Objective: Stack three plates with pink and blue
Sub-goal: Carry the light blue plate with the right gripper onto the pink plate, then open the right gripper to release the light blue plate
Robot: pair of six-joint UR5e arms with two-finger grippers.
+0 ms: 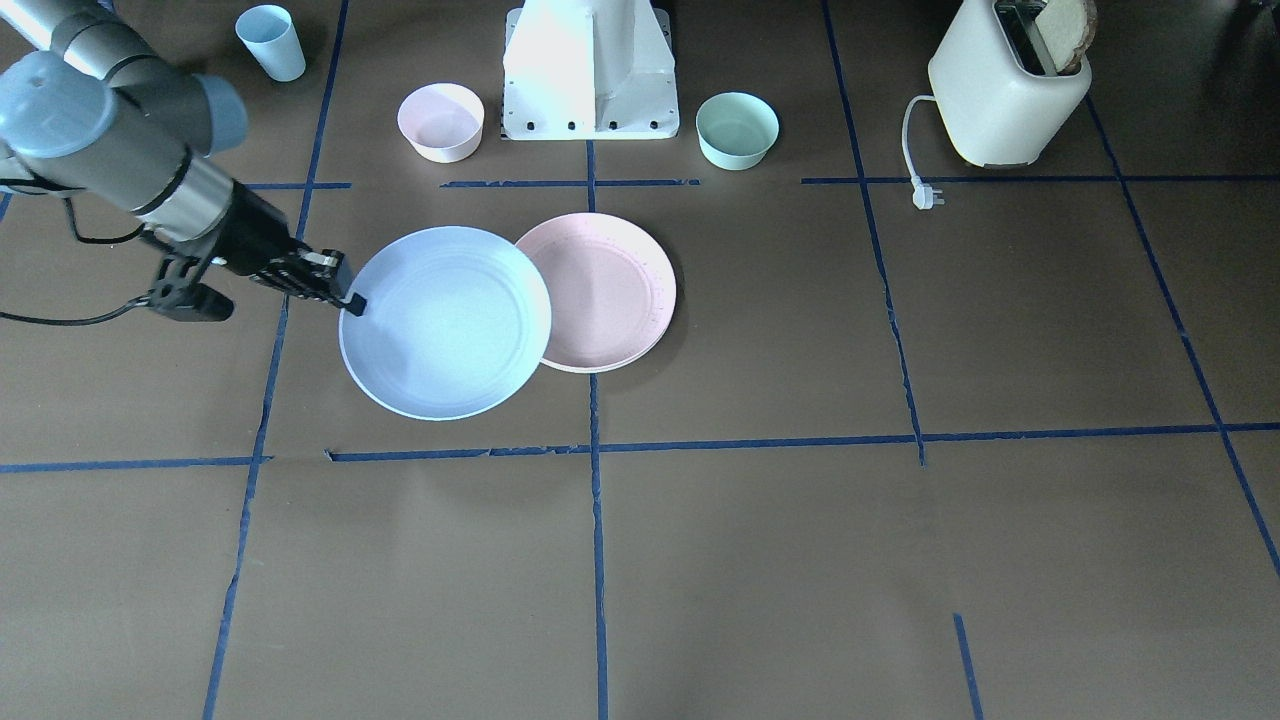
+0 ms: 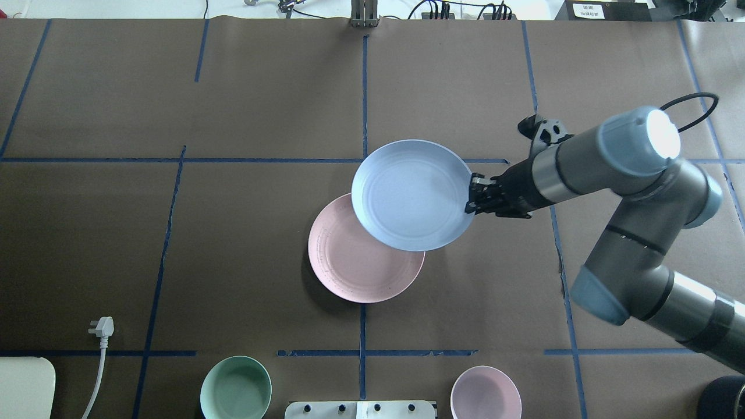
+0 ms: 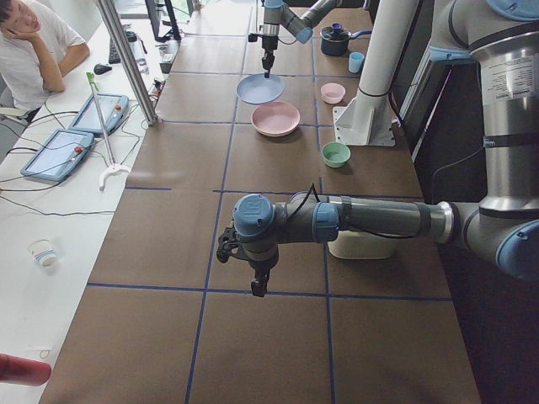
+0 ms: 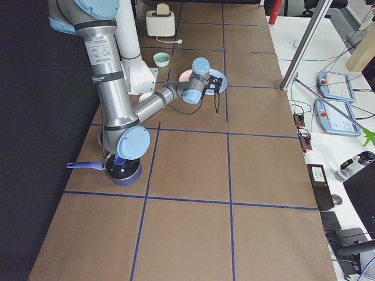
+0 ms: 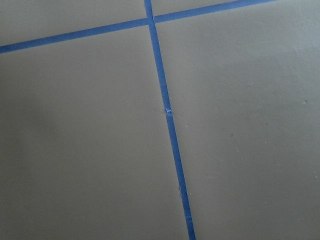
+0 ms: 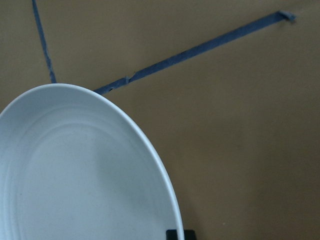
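My right claw (image 2: 469,202) pinches the rim of the blue plate (image 2: 410,195), holding it partly over the pink plate (image 2: 355,265) (a cream one may lie beneath, I can't tell), so centring and release remain.

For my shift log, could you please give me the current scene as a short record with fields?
Right tool: shut on the blue plate rim
Blue plate: partly over the pink plate, off-centre
Pink plate: lying flat, no tool on it
Left tool: above bare table, state unclear
Stack: not finished
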